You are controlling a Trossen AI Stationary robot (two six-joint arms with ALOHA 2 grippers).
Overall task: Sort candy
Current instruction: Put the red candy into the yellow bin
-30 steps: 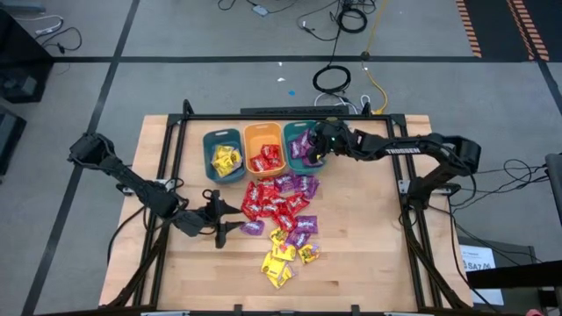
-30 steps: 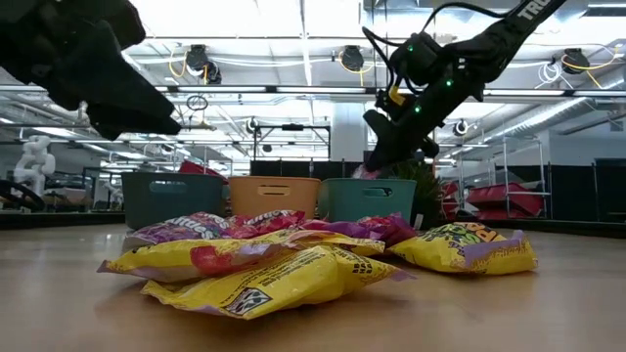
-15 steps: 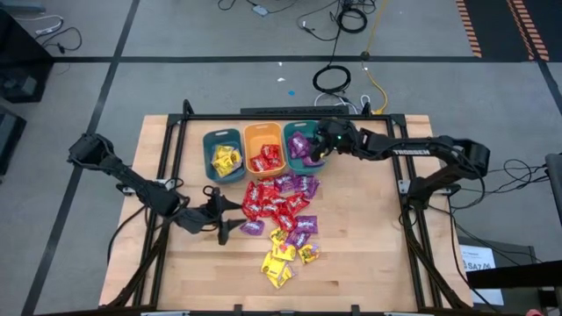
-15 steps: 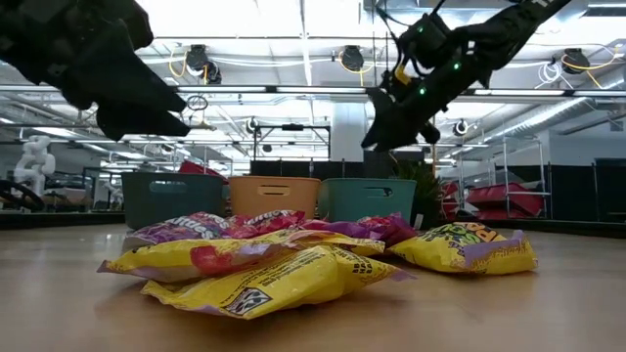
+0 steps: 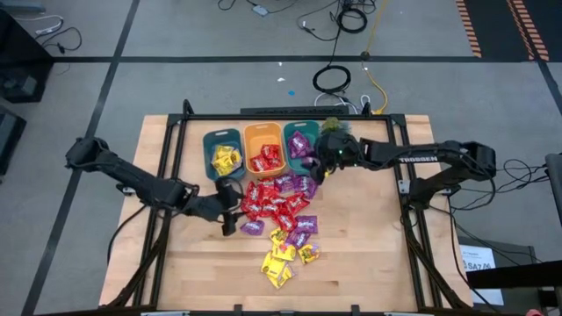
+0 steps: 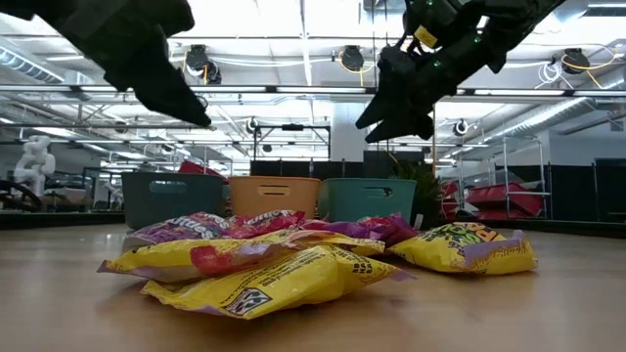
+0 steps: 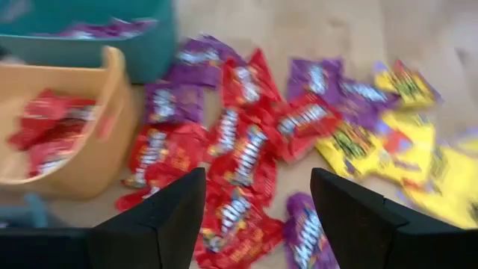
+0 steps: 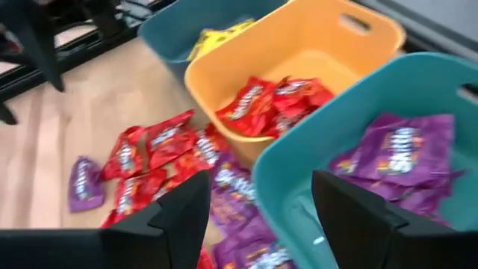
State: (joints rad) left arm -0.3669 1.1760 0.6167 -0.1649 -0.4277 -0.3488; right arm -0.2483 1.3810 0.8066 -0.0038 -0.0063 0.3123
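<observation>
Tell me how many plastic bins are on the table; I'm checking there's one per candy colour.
3, in a row along the table's far edge: a teal plastic bin holding yellow candy, an orange plastic bin holding red, another teal plastic bin holding purple.

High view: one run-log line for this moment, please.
left gripper: open, over red candy | right gripper: open, empty, beside purple bin | loose pile unsorted

Wooden table [image 5: 369, 254] carries 3 bins [image 5: 263, 149] in row, loose candy [image 5: 279, 209] pile, small plant [image 5: 333, 125].
</observation>
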